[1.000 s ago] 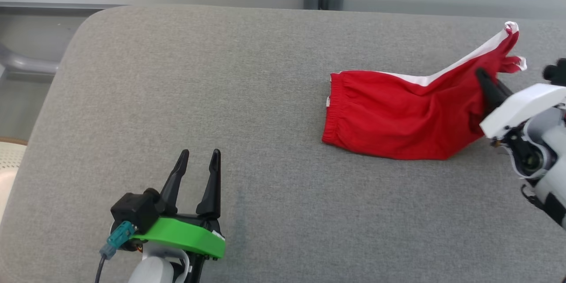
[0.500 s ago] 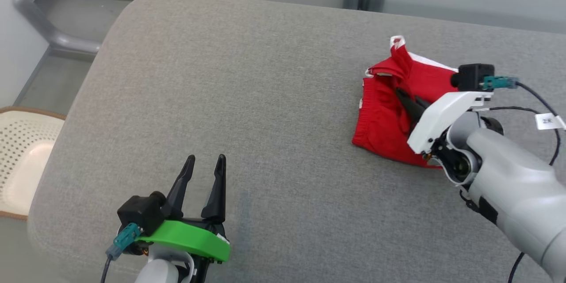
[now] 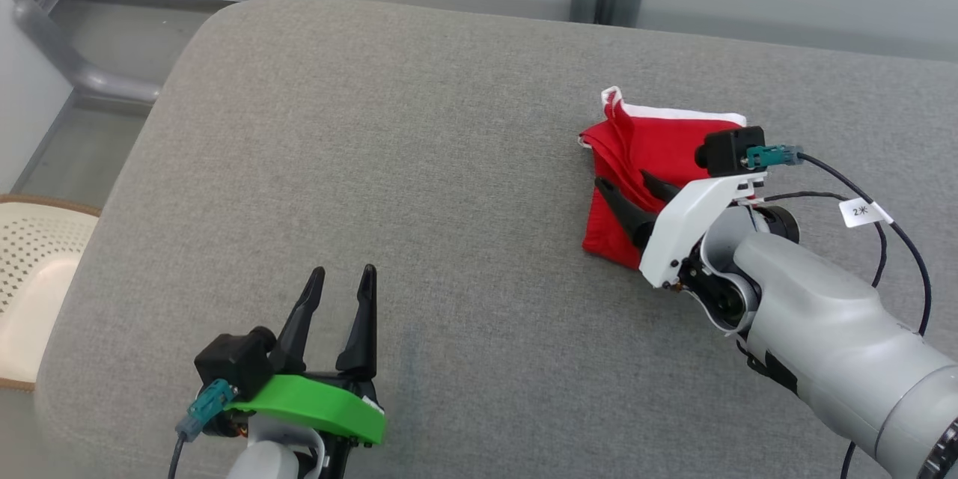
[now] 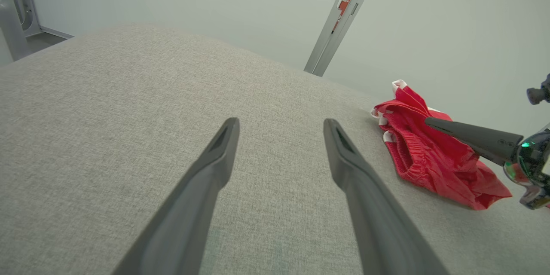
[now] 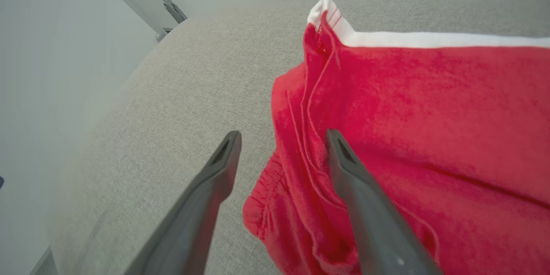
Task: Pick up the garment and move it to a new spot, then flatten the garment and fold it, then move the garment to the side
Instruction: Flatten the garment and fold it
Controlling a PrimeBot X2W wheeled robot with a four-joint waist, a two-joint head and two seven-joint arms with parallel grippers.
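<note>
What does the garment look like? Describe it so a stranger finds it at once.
Start from the wide grey cushioned surface and look to its right part, under the right end effector. There lies the garment, a folded red cloth with a white band along its far edge, vivid against the grey fabric and dark fingers.

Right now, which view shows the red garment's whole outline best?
The head view: the garment lies folded with most of its outline visible, the right end effector covering one corner. The left wrist view shows it low and side-on; the right wrist view crops it close.
</note>
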